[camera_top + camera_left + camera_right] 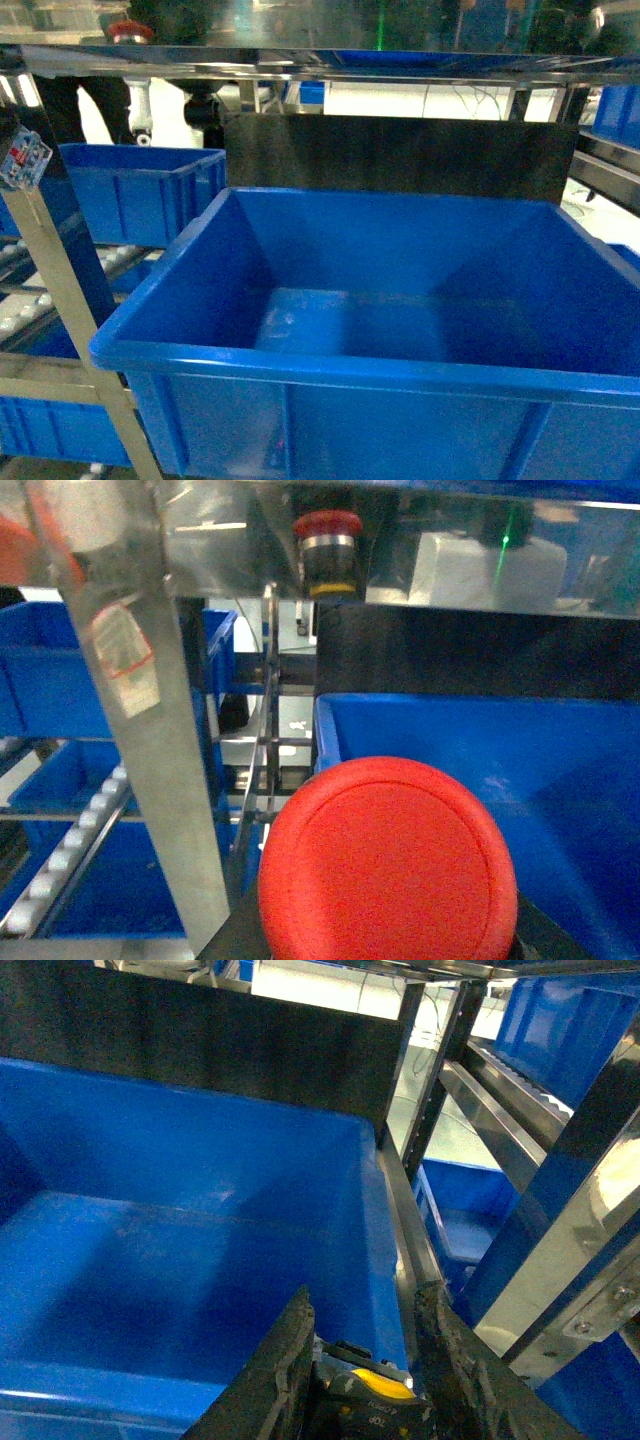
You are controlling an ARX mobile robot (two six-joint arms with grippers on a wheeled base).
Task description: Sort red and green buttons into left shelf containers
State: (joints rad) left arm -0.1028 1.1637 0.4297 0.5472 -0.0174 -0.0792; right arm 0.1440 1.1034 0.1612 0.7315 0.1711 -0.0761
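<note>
The left claw [385,920], seemingly clamped on the red button [388,865] though its fingers are hidden, carries it just beside the blue bin [330,365], while the right claw [365,1375] grips something black with a yellow label.

I see the large deep blue plastic bin [400,300] open on top, free way in. Shiny metal shelf [320,65] overhangs it; slanted steel upright [60,290] blocks the left.
</note>
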